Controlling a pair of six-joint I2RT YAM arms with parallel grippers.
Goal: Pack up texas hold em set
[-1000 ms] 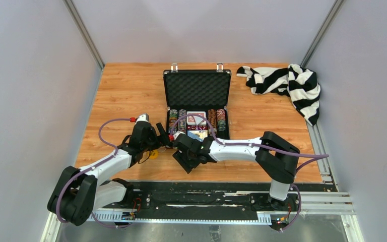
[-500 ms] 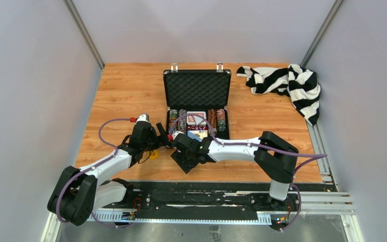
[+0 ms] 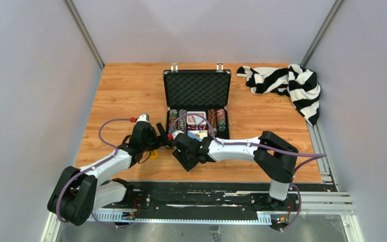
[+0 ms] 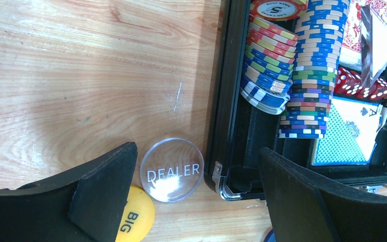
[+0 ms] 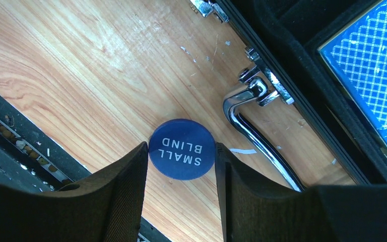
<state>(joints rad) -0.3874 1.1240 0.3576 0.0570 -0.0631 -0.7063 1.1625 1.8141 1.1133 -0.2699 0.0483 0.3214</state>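
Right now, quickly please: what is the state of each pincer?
Left pincer: open, holding nothing, above the round clear DEALER button.
Right pincer: part open, around the round blue SMALL BLIND button.

My left arm (image 3: pixel 106 164) and right arm (image 3: pixel 237 146) are white shells between bulky black joints; a purple cable (image 3: pixel 102 130) runs along each; a red plug (image 3: pixel 132 120) caps the left one's end; my fingers (image 4: pixel 101 196) — matte black wedges, faintly grainy.

The wooden table (image 3: pixel 121 101) bears a briefcase (image 3: pixel 196 86), striped cloth (image 3: pixel 287 83), clear button (image 4: pixel 172 170), yellow button (image 4: pixel 133 223) and blue button (image 5: pixel 182 149).
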